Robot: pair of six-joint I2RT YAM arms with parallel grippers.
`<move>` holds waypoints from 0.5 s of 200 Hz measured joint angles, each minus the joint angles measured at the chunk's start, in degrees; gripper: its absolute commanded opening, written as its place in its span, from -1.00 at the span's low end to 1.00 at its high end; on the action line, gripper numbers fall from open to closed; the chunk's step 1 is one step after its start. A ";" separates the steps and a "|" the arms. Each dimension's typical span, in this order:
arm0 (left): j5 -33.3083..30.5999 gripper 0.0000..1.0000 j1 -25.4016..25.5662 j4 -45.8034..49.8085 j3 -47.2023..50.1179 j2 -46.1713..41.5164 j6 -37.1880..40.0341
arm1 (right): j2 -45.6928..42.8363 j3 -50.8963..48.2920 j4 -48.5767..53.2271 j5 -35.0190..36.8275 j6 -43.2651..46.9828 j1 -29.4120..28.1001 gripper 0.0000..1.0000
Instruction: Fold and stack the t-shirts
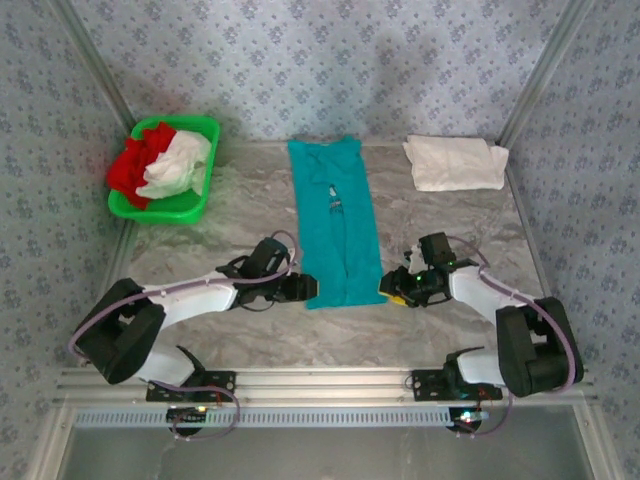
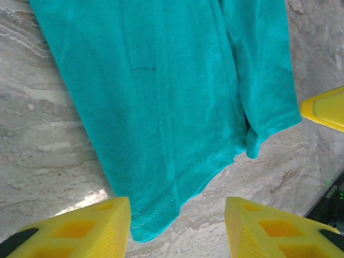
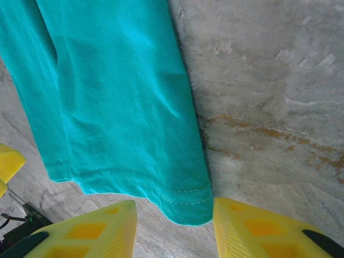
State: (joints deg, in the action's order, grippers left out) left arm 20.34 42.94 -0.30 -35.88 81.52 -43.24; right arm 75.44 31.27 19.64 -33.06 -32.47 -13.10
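The teal t-shirt (image 1: 332, 215) lies flat in the middle of the marble-patterned table (image 1: 450, 240), folded lengthwise into a narrow strip, collar at the far end, stitched hem at the near end. Down at that hem, both arms are in position! The left gripper (image 1: 305, 288) sits at the near-left corner of the shirt, and from the left wrist its yellow fingers (image 2: 80, 228) stand apart with the hem corner lying on the table between them, nothing pinched. The right gripper (image 1: 392, 285) sits at the near-right corner, and the right wrist view shows the same: jaws parted and the teal hem (image 3: 177, 201) lying loose in the gap, not clamped.

Further out, at the far right of the table, a white t-shirt (image 1: 455, 162) rests already folded into a neat rectangle. At the far left, a green plastic basket (image 1: 165, 212) holds a crumpled red t-shirt (image 1: 128, 168) and another crumpled white t-shirt (image 1: 182, 165).
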 measured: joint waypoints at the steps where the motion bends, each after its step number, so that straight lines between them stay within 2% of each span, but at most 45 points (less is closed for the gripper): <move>1: -0.02 -0.03 0.00 0.00 0.00 0.02 0.00 | 0.04 0.00 -0.02 0.00 0.00 0.00 -0.13; 53: 0.02 -0.10 0.26 -1.62 0.17 3.26 -1.46 | 2.03 0.00 -2.16 -0.22 -0.04 -1.16 -0.17; 100: -0.15 -0.20 0.26 -2.60 0.42 3.28 -2.01 | 4.48 -0.26 -4.90 -0.26 -0.37 -2.43 -0.39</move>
State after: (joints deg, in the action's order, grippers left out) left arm 20.18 43.20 -2.90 -35.46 84.79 -45.25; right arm 79.92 31.00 14.74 -33.32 -32.84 -15.53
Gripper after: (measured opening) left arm 0.415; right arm 0.324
